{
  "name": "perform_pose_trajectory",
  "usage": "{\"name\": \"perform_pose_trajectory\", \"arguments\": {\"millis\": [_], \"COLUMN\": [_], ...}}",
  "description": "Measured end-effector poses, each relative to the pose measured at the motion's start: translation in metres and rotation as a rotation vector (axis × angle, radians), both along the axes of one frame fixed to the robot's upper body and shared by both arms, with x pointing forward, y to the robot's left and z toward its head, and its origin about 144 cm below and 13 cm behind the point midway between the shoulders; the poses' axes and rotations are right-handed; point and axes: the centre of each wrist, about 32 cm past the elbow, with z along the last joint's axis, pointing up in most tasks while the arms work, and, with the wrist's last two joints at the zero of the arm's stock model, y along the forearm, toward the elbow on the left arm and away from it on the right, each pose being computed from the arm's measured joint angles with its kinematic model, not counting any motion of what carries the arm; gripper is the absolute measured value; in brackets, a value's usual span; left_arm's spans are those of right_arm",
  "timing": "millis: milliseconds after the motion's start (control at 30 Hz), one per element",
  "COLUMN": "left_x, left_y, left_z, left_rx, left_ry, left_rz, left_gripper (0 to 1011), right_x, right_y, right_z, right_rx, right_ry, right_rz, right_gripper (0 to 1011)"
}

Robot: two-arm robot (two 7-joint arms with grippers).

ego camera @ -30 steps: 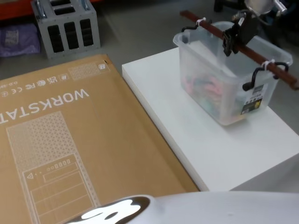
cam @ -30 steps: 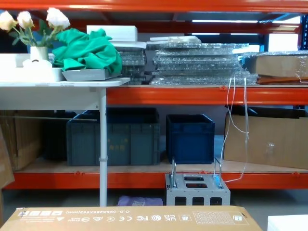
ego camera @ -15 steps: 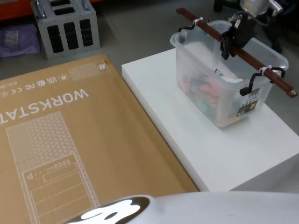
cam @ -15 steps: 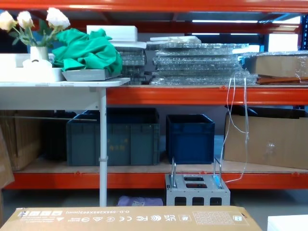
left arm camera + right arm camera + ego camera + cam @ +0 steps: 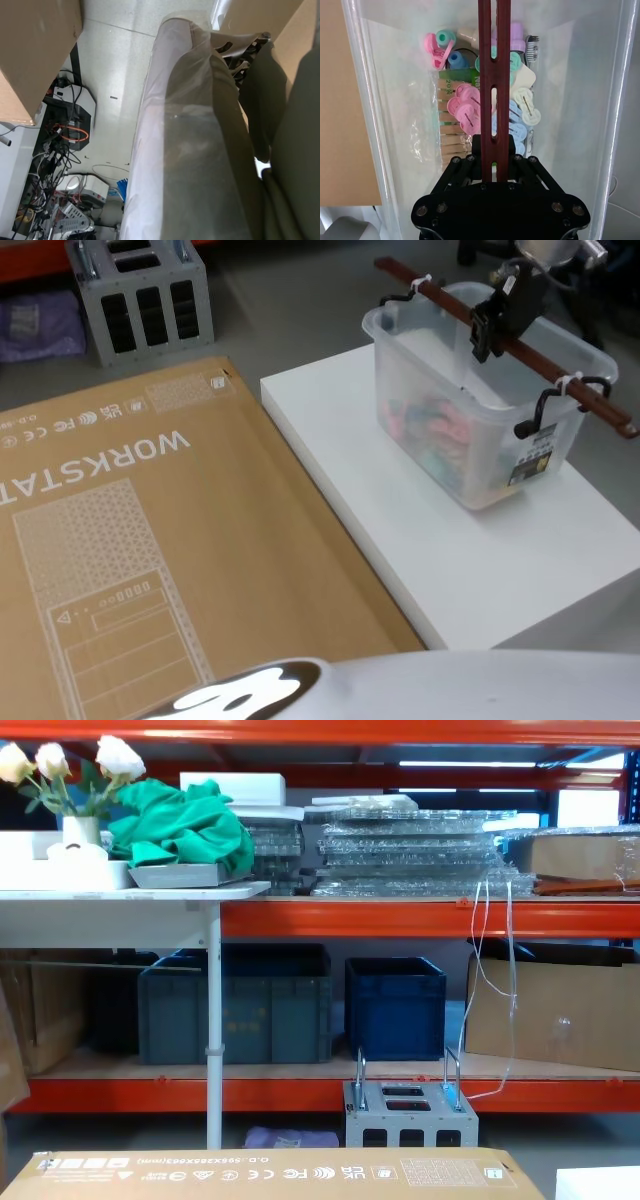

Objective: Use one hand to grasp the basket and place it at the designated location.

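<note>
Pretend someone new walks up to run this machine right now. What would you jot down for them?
Right gripper: shut on the brown handle bar tied across the basket.
Left gripper: parked, fingers out of sight.
Basket: over the white platform, right of the cardboard box; pastel clips inside. Whether it rests on the platform is unclear.
Done: grasp made.
Left: set the basket at its spot and let go.

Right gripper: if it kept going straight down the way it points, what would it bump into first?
The right gripper is shut on the brown bar across the basket. Past the bar, it would probably meet the pile of colourful clips inside, though depth is hard to judge.
</note>
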Motion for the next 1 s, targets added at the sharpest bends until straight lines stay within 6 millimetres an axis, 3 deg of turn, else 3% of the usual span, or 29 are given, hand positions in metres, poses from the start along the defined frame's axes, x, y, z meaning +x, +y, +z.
{"name": "perform_pose_trajectory", "arguments": {"millis": [933,1000], "left_x": [0.0,0.0], "left_y": [0.0,0.0], "left_z": [0.0,0.0], "left_rx": [0.0,0.0], "left_ry": [0.0,0.0], "left_rz": [0.0,0.0], "left_gripper": [0,0], "right_x": [0.011,0.011], "right_y": [0.004,0.003], "right_z": [-0.01,-0.009], "right_rx": [0.0,0.002], "right_ry": [0.089,0.085], "right_rz": [0.033,0.031], "right_gripper": [234,290]}}
